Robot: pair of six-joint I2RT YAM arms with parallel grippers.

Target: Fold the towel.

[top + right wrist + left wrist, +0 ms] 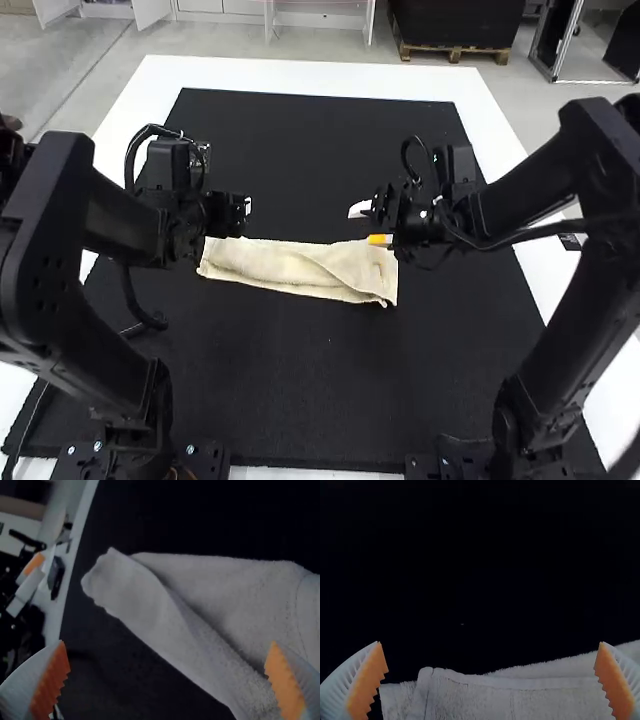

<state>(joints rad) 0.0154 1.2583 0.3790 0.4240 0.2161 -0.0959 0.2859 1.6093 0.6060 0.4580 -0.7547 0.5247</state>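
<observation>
Right now, the left end effector (238,208) stands just beside the left end of the towel (290,265), and its wrist view shows the two fingers wide apart, orange pads (367,685) facing each other with nothing clamped. The right end effector (368,226) is at the towel's right end; its fingers are spread too, and its wrist view has a stretch of towel in sight, ungripped, partly behind one finger.

Between the two arms, the cream towel lies across the black mat (320,380) as a long, narrow, folded strip. Layers overlap along it, with a hemmed edge visible in the left wrist view. Toward the right end, a flap runs on a slant, and a small corner pokes out on the side nearer the arms' bases. Beyond the towel, the mat spreads over the white table (290,75), whose rim frames it.
</observation>
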